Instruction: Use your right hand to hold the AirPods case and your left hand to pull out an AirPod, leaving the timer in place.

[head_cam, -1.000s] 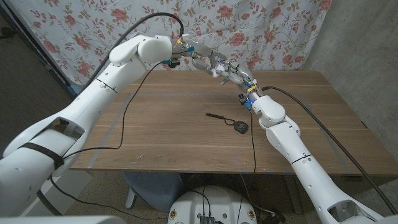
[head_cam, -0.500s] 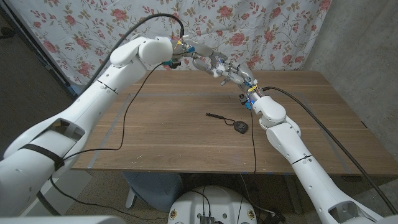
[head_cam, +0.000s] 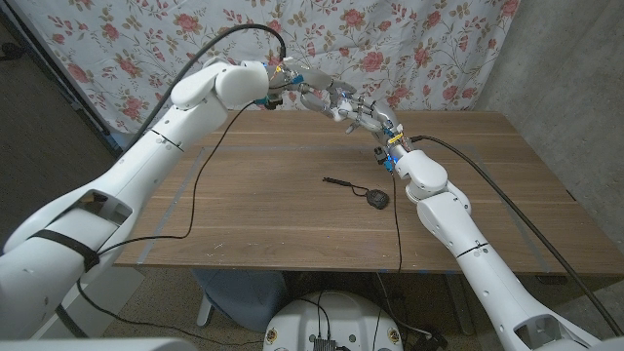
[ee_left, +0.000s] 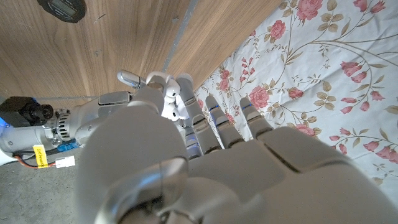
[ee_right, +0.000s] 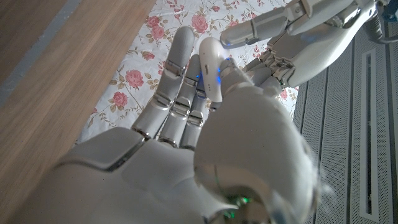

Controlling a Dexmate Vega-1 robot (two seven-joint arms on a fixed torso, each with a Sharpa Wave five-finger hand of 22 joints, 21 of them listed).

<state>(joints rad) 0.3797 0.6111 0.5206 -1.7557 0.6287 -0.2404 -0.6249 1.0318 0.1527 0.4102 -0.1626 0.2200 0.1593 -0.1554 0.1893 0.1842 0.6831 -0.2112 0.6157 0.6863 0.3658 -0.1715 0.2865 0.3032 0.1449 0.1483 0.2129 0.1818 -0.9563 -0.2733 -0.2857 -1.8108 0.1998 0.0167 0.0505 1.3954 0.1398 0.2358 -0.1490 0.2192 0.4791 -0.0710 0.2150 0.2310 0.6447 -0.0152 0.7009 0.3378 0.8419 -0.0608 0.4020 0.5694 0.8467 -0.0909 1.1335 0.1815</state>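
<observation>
While both my arms reach over the far edge of the wooden table [head_cam: 292, 210], my right hand [head_cam: 375, 124] grips the AirPods case [ee_right: 211, 71] between thumb and fingers, up in the air near the table's twelve o'clock edge, in front of the flowered cloth [head_cam: 409, 49]. Seen from my right wrist, the white case is an elongated rounded shape whose long axis runs along the line of my fingers, its far end pointing out past my fingertips toward my left hand [head_cam: 327, 99]. From my left wrist, an AirPod [ee_left: 170, 102] shows as a small white piece with its stem standing roughly along my fingers; my left fingers are curled close about it and it lies against the right hand's fingertips (whether I truly pinch it or only touch it I cannot tell). The two hands meet fingertip to fingertip.

The timer [head_cam: 377, 199], round and dark, lies on the table at about five o'clock from the hands, well apart from them, with a thin black strap [head_cam: 341, 182] trailing toward nine o'clock. Broad bare wood spreads at seven o'clock.
</observation>
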